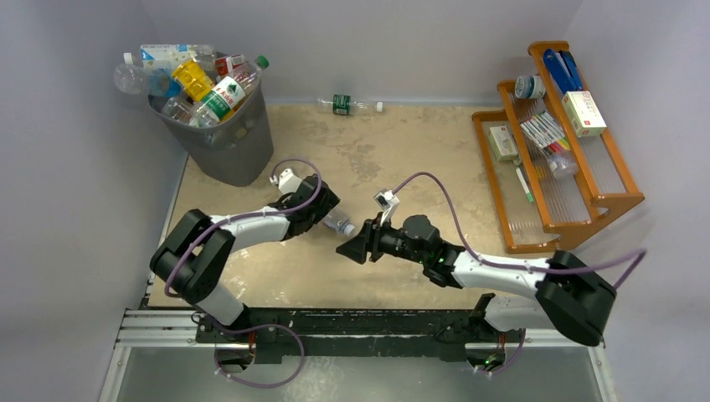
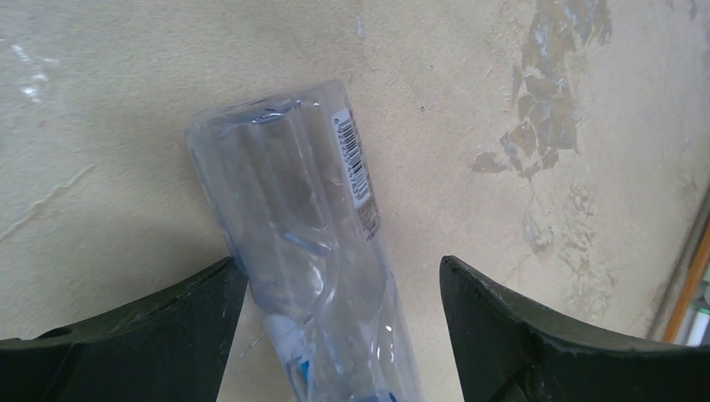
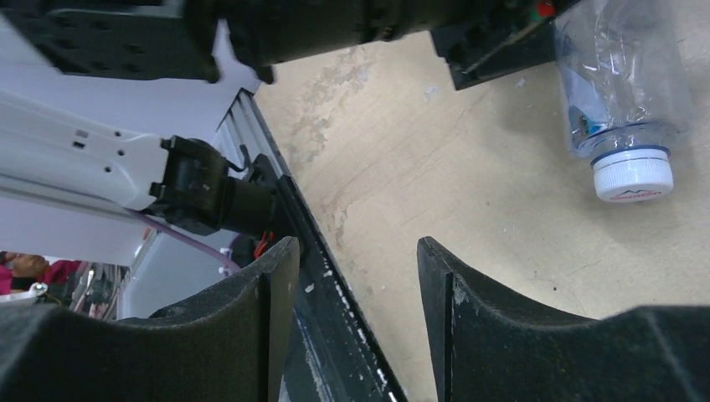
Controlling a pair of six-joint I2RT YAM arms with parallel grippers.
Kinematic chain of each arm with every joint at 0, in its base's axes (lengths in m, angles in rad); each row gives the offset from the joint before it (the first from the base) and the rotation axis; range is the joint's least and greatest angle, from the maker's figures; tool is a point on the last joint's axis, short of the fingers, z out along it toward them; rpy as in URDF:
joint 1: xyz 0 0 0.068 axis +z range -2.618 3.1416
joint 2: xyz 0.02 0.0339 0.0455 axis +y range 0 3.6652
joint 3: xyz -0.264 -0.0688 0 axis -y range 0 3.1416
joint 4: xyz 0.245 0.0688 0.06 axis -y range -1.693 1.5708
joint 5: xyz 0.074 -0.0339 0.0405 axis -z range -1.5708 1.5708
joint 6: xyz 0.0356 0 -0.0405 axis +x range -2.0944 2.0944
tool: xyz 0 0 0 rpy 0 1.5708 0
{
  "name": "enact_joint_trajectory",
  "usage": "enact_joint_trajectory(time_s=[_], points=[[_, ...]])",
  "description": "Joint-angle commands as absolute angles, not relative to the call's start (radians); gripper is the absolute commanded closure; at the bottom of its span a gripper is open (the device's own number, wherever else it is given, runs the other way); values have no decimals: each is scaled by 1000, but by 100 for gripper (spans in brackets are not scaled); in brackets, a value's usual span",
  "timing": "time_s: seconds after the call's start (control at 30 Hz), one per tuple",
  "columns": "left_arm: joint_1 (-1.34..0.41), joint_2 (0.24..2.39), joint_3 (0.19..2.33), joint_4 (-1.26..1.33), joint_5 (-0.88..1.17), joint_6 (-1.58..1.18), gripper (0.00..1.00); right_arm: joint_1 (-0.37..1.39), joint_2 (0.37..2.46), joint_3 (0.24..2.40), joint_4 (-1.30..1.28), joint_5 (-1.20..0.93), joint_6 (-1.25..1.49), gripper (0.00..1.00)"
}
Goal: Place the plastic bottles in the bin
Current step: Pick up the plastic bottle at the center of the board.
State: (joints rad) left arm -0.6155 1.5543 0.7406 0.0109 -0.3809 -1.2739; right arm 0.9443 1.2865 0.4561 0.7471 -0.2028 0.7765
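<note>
Two dark right fingers (image 3: 243,335) at the bottom edge, parted, with bare table (image 3: 469,184) and the black rail at its edge in the gap. Beige table, worn and blotched. Upper right: clear plastic bottle (image 3: 624,75) lying flat, white cap (image 3: 632,174) toward the camera, well apart from the fingers. Just beside its upper part, a black piece of the left arm's gripper (image 3: 511,50); contact unclear. Left: white arm link (image 3: 75,151), black joint (image 3: 205,188), purple cable (image 3: 180,244), metal rail (image 3: 289,209) along the table edge.
</note>
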Motion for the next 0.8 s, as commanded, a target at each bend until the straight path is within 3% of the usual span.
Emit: enact_joint_trajectory(time_s=[0.0, 0.2, 0.27, 0.53, 0.77], points=[[-624, 1624, 821, 23, -429, -1255, 20, 946, 1148, 453, 599, -157, 747, 43], [-624, 1677, 890, 25, -360, -1158, 58, 946, 1009, 430, 504, -127, 748, 42], [-624, 1665, 916, -7, -351, -1104, 64, 946, 971, 417, 485, -122, 751, 42], [-622, 1517, 1166, -313, -404, -838, 64, 946, 876, 400, 420, -114, 756, 42], [-532, 1463, 1636, -664, -403, -678, 61, 946, 825, 404, 376, -104, 753, 42]])
